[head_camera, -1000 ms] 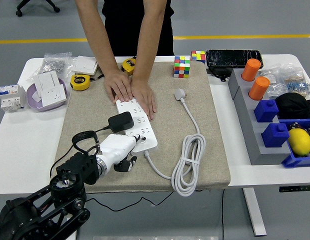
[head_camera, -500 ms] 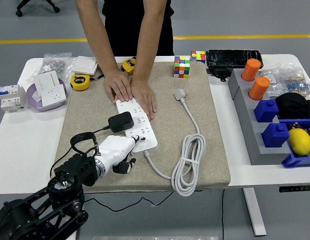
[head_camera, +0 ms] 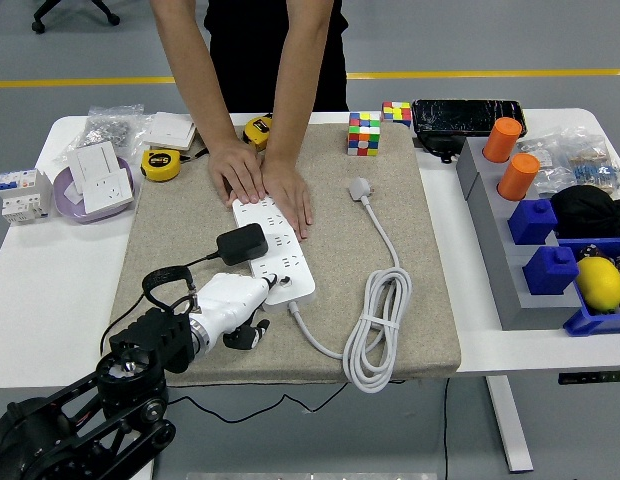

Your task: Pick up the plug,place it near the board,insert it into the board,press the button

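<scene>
A white power strip (head_camera: 275, 247) lies on the beige mat (head_camera: 290, 260), running from the middle towards the near side. A black plug (head_camera: 241, 243) sits in one of its sockets, its thin black cable trailing left. My left hand (head_camera: 252, 307), white with dark fingertips, is at the strip's near end, fingers curled, with a fingertip near the button (head_camera: 272, 280). A person across the table presses both hands (head_camera: 262, 180) flat on the strip's far end.
The strip's white cord (head_camera: 375, 330) is coiled on the mat's right side. Tape measures (head_camera: 161, 164), cubes (head_camera: 364, 133) and wall sockets (head_camera: 100, 180) line the back. Grey bins (head_camera: 510, 250) with orange and blue pieces stand at the right.
My left hand has drawn back slightly down and left along the strip's near end. The person's hands and the plug have stayed put.
</scene>
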